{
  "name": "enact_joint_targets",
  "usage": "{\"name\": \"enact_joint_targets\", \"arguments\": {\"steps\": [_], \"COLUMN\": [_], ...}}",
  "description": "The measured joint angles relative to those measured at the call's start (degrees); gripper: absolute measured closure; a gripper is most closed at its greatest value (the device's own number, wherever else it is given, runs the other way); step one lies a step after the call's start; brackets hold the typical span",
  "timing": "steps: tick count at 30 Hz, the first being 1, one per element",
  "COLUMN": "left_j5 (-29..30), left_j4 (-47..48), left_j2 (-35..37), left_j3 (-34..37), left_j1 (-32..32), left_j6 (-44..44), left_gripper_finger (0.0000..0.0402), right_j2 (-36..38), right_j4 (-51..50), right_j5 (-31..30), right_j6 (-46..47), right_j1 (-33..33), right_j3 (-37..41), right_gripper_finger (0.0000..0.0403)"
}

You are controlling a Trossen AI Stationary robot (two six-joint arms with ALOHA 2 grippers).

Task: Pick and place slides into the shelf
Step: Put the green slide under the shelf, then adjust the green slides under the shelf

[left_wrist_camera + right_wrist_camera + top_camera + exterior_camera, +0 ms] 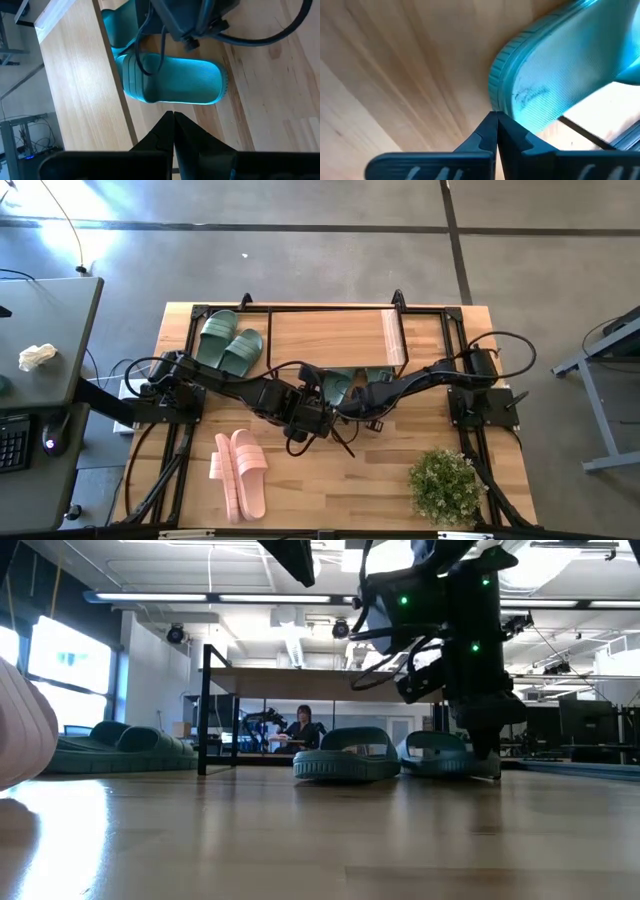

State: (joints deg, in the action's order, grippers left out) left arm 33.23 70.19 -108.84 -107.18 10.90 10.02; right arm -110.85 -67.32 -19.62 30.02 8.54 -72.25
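Note:
Two sage-green slides [345,385] lie flat on the table at the near edge of the shelf [335,335], side by side in the low view [345,755], [450,755]. My right gripper [496,120] is shut and points steeply down at the rounded end of one of them [555,85]. On the near side of the same pair, my left gripper [173,117] hangs shut above the table and touches nothing. Another green pair [228,345] rests on the table left of the shelf. A pale pink pair [240,470] lies near the front edge. My right gripper meets the green slide with its shut fingertips at the sole's ribbed rim [496,102], on the rounded end away from the strap. It comes from above, slanting down. The slide lies flat on the table, sole down.
A potted plant [443,485] stands at the table's near right. The two arms come close together over the table's middle [320,410]. The shelf's black legs [205,710] stand behind the slides. A desk with a keyboard [15,440] is off the table's left.

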Motion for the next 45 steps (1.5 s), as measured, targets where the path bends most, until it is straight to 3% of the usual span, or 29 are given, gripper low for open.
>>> {"name": "enact_joint_targets", "arguments": {"steps": [13,21,29,45], "left_j5": [-1.6,-14.0,-31.8,-43.9], "left_j4": [1.0,8.8,7.9,-7.3], "left_j2": [0.0,0.0,0.0,-0.8], "left_j3": [0.0,0.0,0.0,2.2], "left_j1": [0.0,0.0,1.9,3.9], "left_j6": [1.3,8.8,18.9,17.0], "left_gripper_finger": [0.0401,0.0401,0.0401,0.0401], "right_j2": [0.0,1.1,10.1,31.2], "right_j4": [0.0,-2.2,-3.2,-3.2], "right_j5": [0.2,0.3,-2.3,-0.9], "right_j6": [-0.4,2.8,8.1,19.3], "right_j1": [2.0,6.9,13.1,23.4], "right_j3": [0.0,0.0,0.0,0.0], "right_gripper_finger": [0.0403,0.0403,0.0403,0.0403]}}
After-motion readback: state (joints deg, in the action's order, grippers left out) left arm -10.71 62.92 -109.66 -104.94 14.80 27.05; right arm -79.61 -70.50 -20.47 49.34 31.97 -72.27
